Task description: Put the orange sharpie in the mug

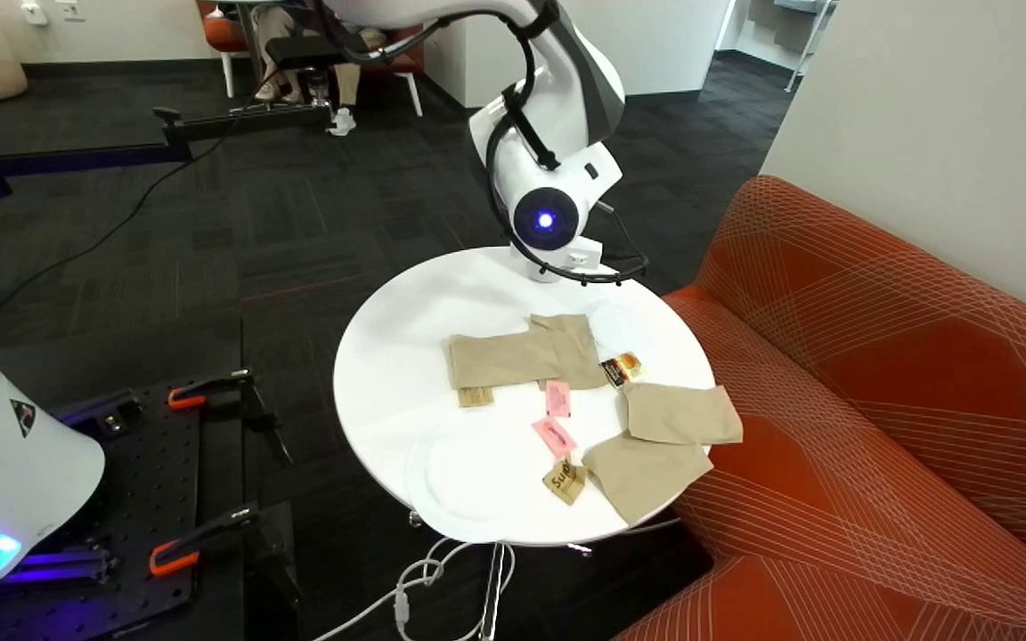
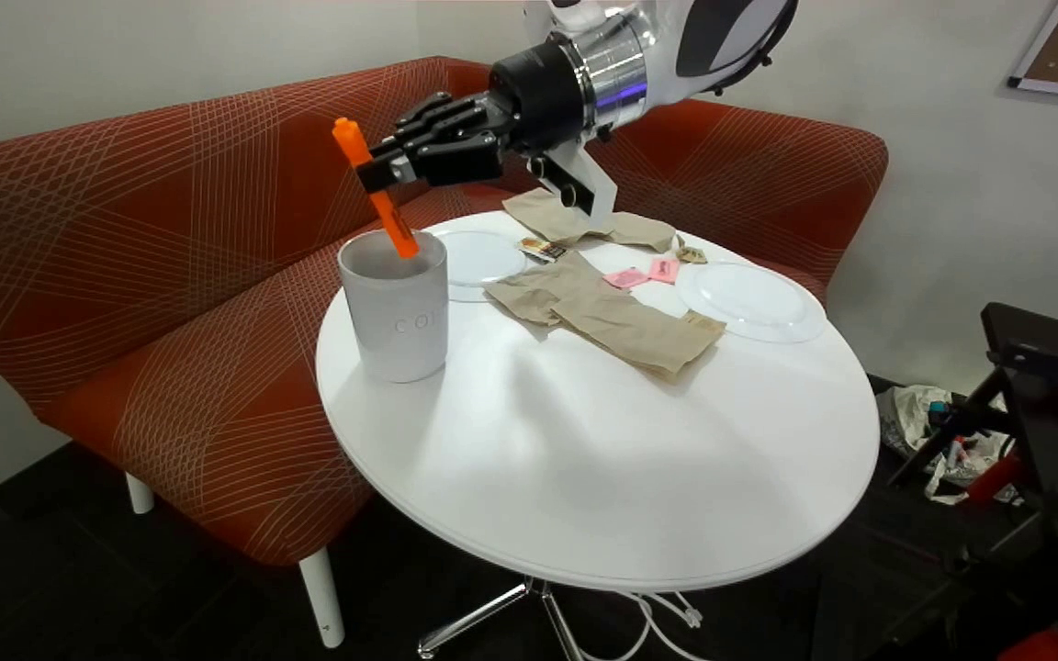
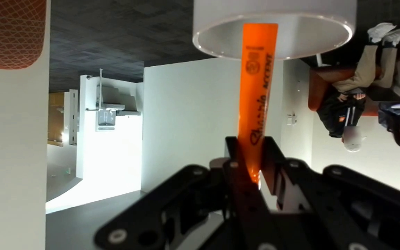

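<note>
My gripper (image 2: pixel 375 172) is shut on the orange sharpie (image 2: pixel 389 218), holding it near its upper part, tilted. The sharpie's lower end is over the open mouth of the white-grey mug (image 2: pixel 400 321); I cannot tell whether it dips below the rim. The mug stands upright near the table's edge. In the wrist view, which is upside down, both fingertips (image 3: pixel 252 149) pinch the sharpie (image 3: pixel 258 83), and its free end overlaps the mouth of the mug (image 3: pixel 273 6). In an exterior view the arm hides the gripper and sharpie; the mug's base (image 1: pixel 545 277) shows below it.
The round white table (image 2: pixel 584 496) bears brown napkins (image 2: pixel 644 332), pink packets (image 2: pixel 664 270), a dark condiment packet (image 2: pixel 543 249) and clear plates, one (image 2: pixel 478 262) close beside the mug. A red couch (image 2: pixel 171 184) runs along the table's side.
</note>
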Controlling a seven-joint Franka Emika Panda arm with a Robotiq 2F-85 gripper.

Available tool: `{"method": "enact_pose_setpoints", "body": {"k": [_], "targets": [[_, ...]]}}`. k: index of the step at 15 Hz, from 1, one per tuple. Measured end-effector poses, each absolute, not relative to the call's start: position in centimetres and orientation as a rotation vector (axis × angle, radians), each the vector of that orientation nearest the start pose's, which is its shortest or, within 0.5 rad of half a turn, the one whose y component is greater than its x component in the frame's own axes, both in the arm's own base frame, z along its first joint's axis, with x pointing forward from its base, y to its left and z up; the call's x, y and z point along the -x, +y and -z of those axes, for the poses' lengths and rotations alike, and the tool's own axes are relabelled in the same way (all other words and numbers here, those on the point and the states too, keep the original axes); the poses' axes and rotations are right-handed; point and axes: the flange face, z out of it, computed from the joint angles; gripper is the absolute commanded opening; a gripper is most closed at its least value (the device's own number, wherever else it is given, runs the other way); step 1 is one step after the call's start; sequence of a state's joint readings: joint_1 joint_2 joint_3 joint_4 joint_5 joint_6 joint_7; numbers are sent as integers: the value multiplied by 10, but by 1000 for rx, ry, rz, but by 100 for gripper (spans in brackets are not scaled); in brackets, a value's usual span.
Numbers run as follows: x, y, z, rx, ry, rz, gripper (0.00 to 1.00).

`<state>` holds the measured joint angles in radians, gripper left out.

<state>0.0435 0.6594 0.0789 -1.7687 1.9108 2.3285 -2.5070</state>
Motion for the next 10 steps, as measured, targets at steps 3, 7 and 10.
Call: {"method": "enact_pose_setpoints", "body": {"k": [3, 7, 10], "targets": [[-658, 95, -189, 1955, -1056, 1410, 30], [-655, 95, -181, 1962, -1050, 1396, 66], [-655, 94, -181, 1965, -1043, 1397, 90]]}}
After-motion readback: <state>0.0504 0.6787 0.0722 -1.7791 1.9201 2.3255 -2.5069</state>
